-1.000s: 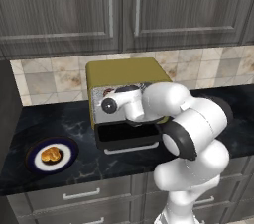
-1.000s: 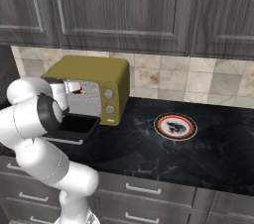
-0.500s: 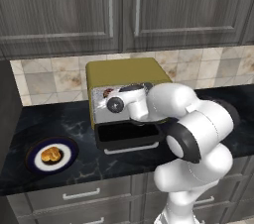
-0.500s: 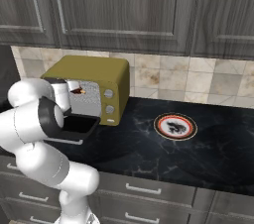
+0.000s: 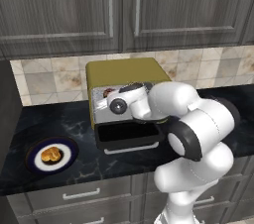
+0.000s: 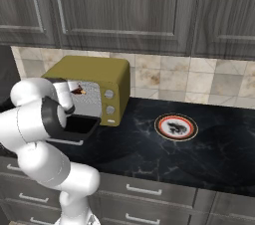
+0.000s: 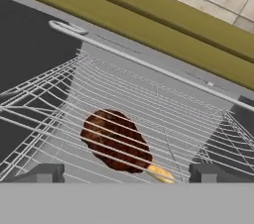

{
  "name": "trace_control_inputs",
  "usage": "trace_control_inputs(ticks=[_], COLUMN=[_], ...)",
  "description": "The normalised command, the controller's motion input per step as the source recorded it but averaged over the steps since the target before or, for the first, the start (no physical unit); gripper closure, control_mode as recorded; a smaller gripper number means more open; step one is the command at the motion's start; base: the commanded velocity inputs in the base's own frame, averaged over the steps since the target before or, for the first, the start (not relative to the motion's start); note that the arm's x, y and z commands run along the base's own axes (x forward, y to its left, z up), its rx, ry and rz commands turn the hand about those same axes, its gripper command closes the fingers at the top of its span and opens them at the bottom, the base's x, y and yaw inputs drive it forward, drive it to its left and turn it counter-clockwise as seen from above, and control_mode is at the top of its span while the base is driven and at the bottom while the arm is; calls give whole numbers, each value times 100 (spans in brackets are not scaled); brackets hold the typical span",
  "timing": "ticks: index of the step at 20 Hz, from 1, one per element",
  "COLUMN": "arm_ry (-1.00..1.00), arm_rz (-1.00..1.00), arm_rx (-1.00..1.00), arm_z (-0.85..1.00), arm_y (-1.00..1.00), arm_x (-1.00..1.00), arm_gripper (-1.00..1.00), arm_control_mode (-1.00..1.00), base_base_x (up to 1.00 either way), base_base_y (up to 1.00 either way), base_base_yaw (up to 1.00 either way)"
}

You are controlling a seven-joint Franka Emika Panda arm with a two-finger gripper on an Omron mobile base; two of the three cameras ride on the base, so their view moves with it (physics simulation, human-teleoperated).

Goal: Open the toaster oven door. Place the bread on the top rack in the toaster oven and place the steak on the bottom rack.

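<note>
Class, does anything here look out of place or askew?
Nothing stands out. Inside the open olive-yellow toaster oven a flat dark-brown piece lies under the grey wire rack; the golden-brown roll sits on its plate.

The dark marbled countertop [image 6: 199, 159] carries the olive-yellow toaster oven [image 5: 124, 72] at its back against the tiled wall. A dark-rimmed plate [image 5: 34, 161] with the bread [image 5: 51, 154] sits to the oven's left; another plate [image 6: 160, 121], well to its right, bears only a dark design.
</note>
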Motion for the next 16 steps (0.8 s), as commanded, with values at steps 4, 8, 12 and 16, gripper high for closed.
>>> trace_control_inputs(ticks=[4, 8, 12, 16], arm_ry=[2, 10, 13, 1], arm_rz=[1, 2, 2, 13], arm_rx=[0, 0, 0, 0], arm_z=[14, 1, -5, -10], arm_y=[27, 3, -13, -24], arm_x=[0, 27, 45, 32], arm_gripper=[-100, -100, -100, -100], arm_control_mode=[-100, -100, -100, -100], base_base_x=[0, 0, 0, 0], base_base_y=[0, 0, 0, 0], base_base_yaw=[0, 0, 0, 0])
